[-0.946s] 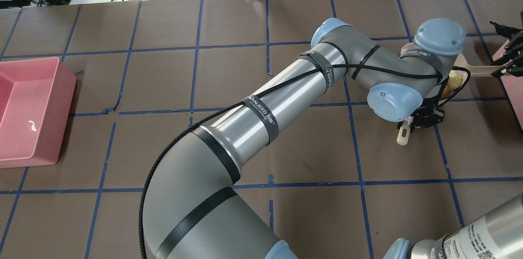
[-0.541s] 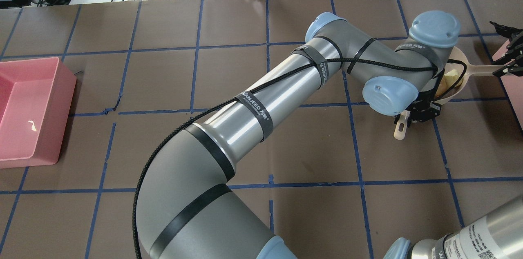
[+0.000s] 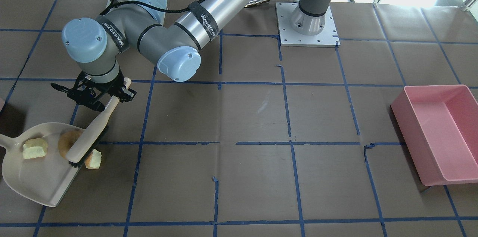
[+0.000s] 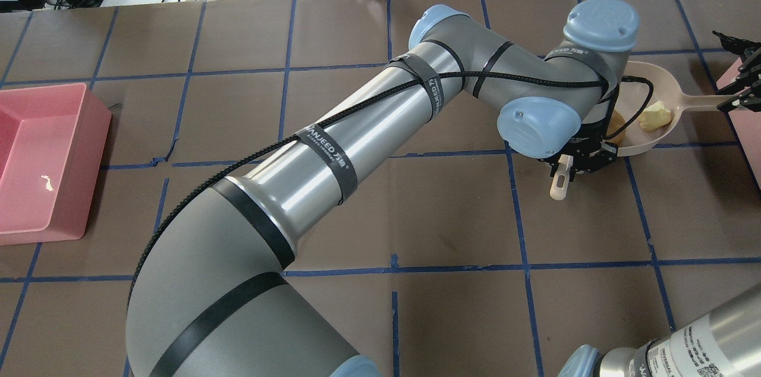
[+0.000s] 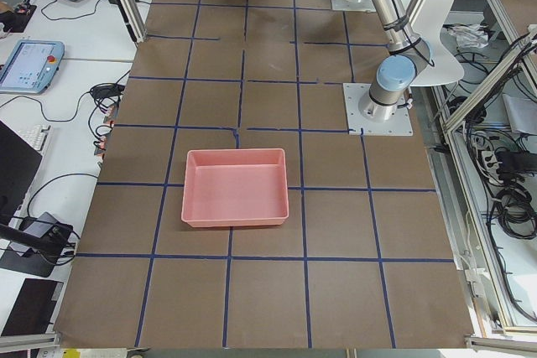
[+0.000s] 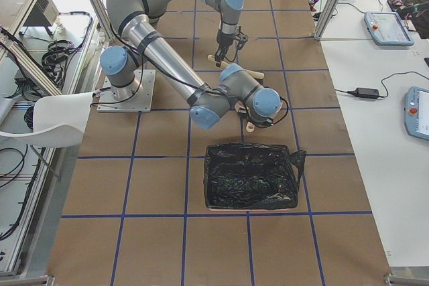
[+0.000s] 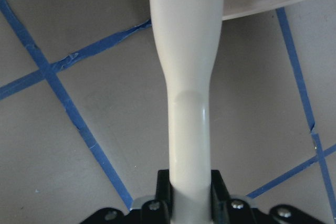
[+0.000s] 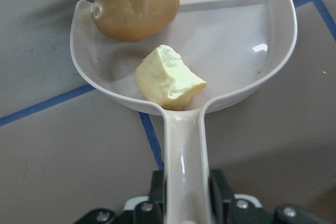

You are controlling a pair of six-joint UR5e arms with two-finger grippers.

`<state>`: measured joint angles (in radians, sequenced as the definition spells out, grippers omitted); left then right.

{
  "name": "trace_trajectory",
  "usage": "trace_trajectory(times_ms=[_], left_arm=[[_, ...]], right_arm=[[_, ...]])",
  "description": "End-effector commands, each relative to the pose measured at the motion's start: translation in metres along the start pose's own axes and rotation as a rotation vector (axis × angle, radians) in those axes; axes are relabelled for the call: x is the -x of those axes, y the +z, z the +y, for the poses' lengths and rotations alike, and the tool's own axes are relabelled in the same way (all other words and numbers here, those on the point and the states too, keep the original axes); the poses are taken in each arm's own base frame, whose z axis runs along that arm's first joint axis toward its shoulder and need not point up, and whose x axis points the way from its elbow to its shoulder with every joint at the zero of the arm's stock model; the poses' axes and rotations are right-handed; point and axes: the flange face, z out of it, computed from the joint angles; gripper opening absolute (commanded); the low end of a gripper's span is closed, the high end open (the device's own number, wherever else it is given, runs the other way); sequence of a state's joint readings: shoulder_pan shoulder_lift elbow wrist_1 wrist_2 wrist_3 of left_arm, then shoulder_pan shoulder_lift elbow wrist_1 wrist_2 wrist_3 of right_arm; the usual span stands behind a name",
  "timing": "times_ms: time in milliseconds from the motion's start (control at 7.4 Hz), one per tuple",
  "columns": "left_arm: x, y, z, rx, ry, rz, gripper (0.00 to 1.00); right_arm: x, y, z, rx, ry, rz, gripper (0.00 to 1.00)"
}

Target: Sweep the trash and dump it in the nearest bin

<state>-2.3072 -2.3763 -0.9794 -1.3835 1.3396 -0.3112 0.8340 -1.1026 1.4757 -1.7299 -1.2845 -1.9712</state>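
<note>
My right gripper (image 8: pixel 184 205) is shut on the handle of a beige dustpan (image 8: pixel 247 40) that is held up off the table (image 4: pixel 639 77). In the pan lie the orange-tan potato piece (image 8: pixel 136 6) and one yellow-green chunk (image 8: pixel 168 77). In the front view the second chunk (image 3: pixel 93 159) sits at the pan's open lip, beside the bristles. My left gripper (image 7: pixel 186 203) is shut on a beige brush (image 3: pixel 91 130). The brush slants down above the pan's lip (image 3: pixel 37 181), clear of the potato (image 3: pixel 66 140). From overhead the left wrist hides most of the brush (image 4: pixel 559 184).
A bin lined with a black bag (image 6: pixel 251 175) stands just beyond the right gripper (image 4: pixel 740 91), its pink edge (image 4: pixel 750 127) at the overhead view's right border. A pink bin (image 4: pixel 35 163) stands far off at the table's left end. The left arm (image 4: pixel 368 133) crosses the table's middle.
The left wrist and brush have moved left and a little away from the robot, uncovering more of the pan and the yellow-green chunk. The right gripper and dustpan have stayed put.
</note>
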Motion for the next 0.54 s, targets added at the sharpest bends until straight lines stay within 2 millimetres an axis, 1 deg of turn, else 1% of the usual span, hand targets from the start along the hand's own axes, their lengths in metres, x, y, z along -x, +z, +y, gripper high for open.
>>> trace_trajectory(times_ms=[0, 135, 270, 405], left_arm=[[0.006, -0.004, 0.005, 0.001, -0.003, -0.009, 0.09], [0.006, -0.011, 0.005, -0.011, -0.023, -0.013, 0.09], [0.020, -0.020, -0.004, -0.022, -0.129, -0.009, 0.09], [0.030, -0.013, -0.011, -0.014, -0.322, -0.005, 0.05]], right_arm=[[0.000, 0.000, 0.002, -0.002, 0.003, -0.001, 0.02], [0.000, 0.002, 0.002, -0.003, 0.004, -0.004, 0.02], [0.000, 0.003, 0.003, -0.003, 0.004, -0.005, 0.03], [0.000, 0.003, 0.003, -0.003, 0.004, -0.005, 0.03]])
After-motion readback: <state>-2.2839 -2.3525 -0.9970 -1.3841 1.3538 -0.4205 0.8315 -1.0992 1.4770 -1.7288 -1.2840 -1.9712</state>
